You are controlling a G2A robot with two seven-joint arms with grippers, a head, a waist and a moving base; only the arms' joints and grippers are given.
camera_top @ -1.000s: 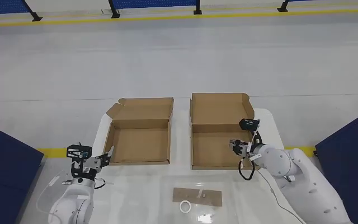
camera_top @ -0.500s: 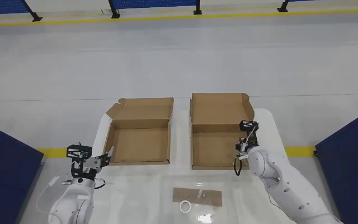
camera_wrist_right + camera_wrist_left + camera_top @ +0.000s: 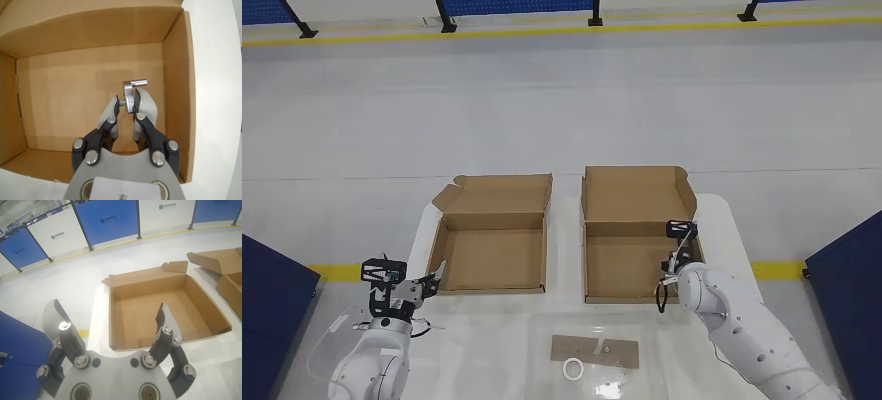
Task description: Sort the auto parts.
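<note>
Now the right claw (image 3: 126,106) is closed on a metal part (image 3: 129,98), which hangs over the floor of the box (image 3: 178,85) below it. The placing step is in hand; next, I think, lower and release. The left claw (image 3: 109,308) is open.

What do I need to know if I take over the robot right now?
Right pincer: shut on a metal part, held over the right box.
Left pincer: open, holding nothing, by the front left corner of the left box.
Done: both boxes look bare inside, so nothing is sorted yet.
Left: drop the metal part, probably into the right box. A white ring and a brown card then wait near the front of the table.
</note>
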